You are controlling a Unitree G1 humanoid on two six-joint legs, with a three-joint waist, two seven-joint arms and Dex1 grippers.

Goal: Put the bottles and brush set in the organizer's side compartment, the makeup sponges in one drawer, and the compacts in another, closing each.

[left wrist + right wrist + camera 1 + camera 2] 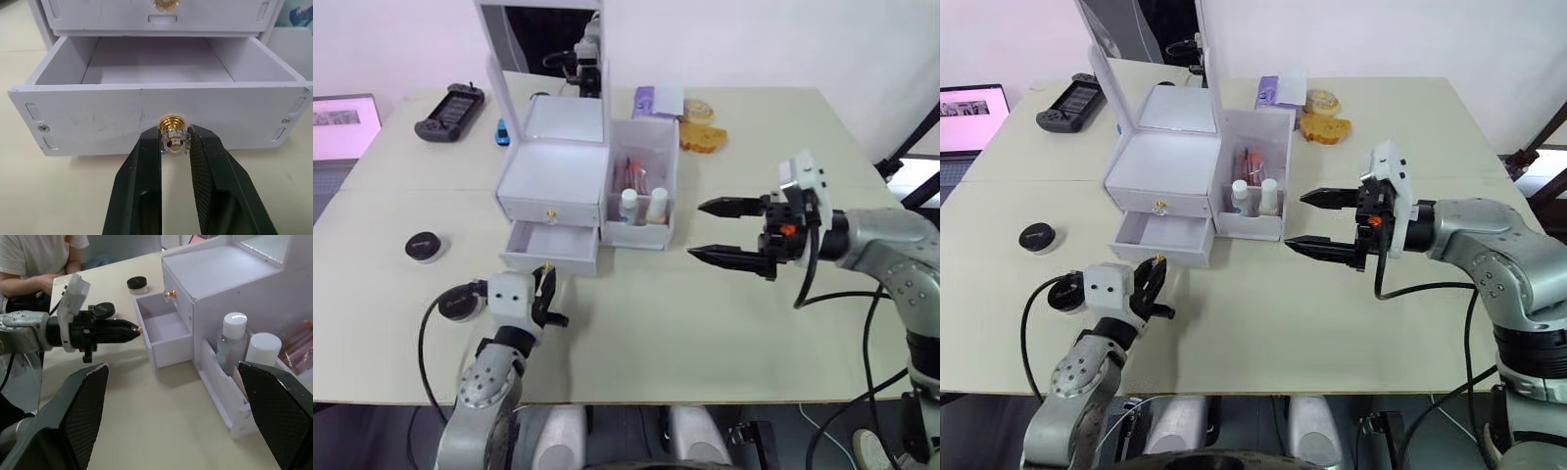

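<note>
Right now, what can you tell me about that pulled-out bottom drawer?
The lower drawer is white, plastic-looking, with a scuffed front panel and a gold knob tipped in clear plastic. It is pulled open from the organizer, looks empty, and sits level on the table. The left gripper is closed on its knob.

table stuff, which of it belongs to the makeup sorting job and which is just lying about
Part of the job:
- organizer, its lower drawer open and empty
- left claw around the drawer knob
- two bottles and brush set in the side compartment
- compact

Lying about:
- game controller
- purple tissue pack
- laptop
</note>
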